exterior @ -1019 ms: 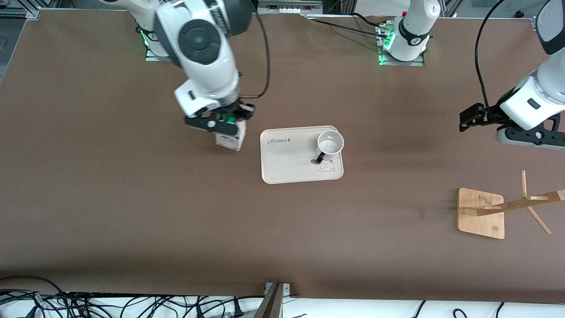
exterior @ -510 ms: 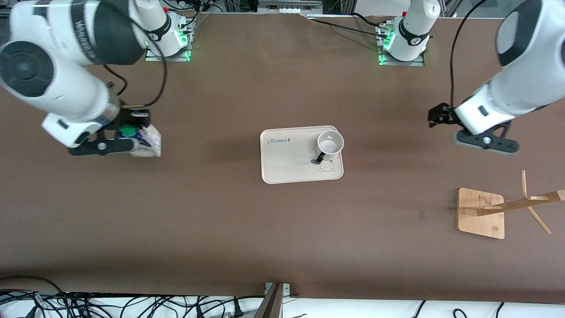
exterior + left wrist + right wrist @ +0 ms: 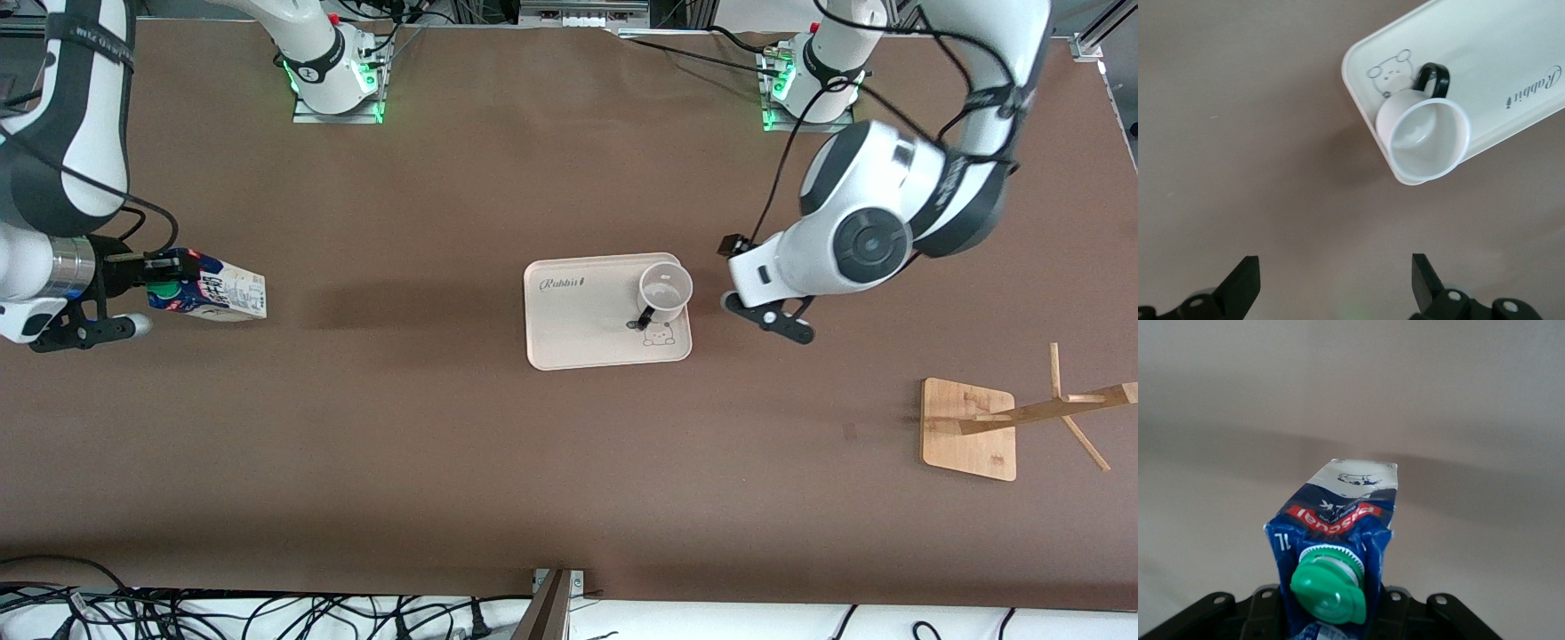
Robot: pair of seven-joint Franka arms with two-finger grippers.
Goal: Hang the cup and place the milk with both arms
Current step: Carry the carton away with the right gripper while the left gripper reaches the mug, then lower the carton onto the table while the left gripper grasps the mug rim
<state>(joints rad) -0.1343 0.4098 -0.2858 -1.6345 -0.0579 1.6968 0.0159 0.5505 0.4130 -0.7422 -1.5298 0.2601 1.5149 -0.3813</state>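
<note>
The cup [image 3: 664, 292], a white mug with a black handle, stands upright on the tray's corner toward the left arm's end; it also shows in the left wrist view [image 3: 1425, 140]. My left gripper [image 3: 766, 313] hangs over the table just beside that corner of the tray, open and empty [image 3: 1333, 264]. My right gripper [image 3: 164, 277] is shut on the top of the milk [image 3: 213, 295], a blue and white carton with a green cap, and holds it roughly upright over the right arm's end of the table. The right wrist view shows the carton [image 3: 1338, 513] in the gripper [image 3: 1330, 613].
The cream tray [image 3: 578, 333] lies mid-table; its rim shows in the left wrist view [image 3: 1358, 100]. A wooden cup rack [image 3: 973, 427] stands at the left arm's end, nearer the front camera than the tray. Cables lie along the front edge.
My right arm has swung the milk from beside the tray to the right arm's end, keeping it roughly upright. My left arm has moved from its end to beside the cup.
</note>
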